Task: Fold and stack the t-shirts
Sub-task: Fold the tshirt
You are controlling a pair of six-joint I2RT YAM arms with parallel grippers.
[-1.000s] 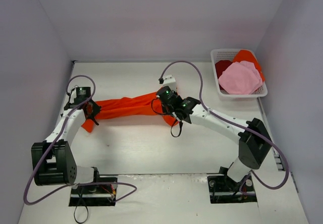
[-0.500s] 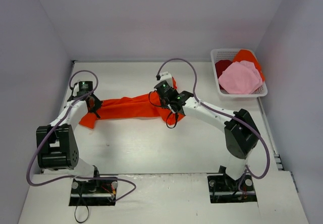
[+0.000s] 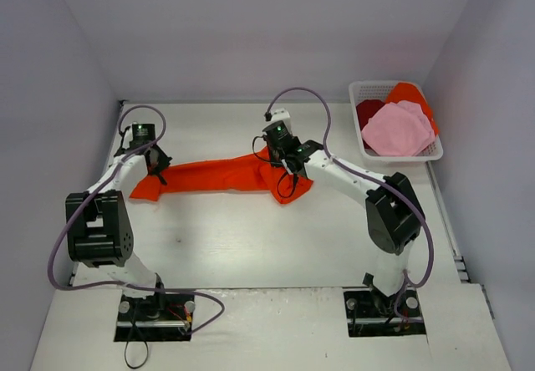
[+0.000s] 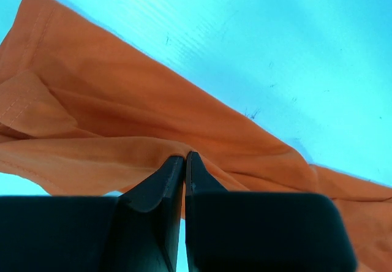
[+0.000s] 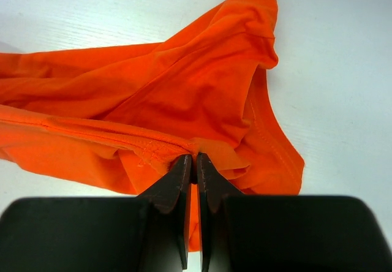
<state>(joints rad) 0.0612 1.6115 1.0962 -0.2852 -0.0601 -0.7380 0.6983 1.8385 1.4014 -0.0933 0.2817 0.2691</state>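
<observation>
A bright orange-red t-shirt (image 3: 219, 175) lies stretched in a long band across the middle of the table. My left gripper (image 3: 156, 169) is shut on its left end; the left wrist view shows the jaws pinching a fold of the cloth (image 4: 122, 143), gripper (image 4: 185, 157). My right gripper (image 3: 276, 170) is shut on the right end, where a seamed edge of the shirt (image 5: 184, 94) bunches between the tips, gripper (image 5: 195, 159). A pink t-shirt (image 3: 397, 130), a dark red one (image 3: 368, 110) and another orange one (image 3: 411, 94) sit piled in the basket.
A white lattice basket (image 3: 437, 150) stands at the back right of the table, beside the right wall. Walls close the table at the left, back and right. Cables loop above both arms.
Both grippers have moved toward the far side of the table, carrying the shirt with them. The cloth band now lies farther back and flatter.
</observation>
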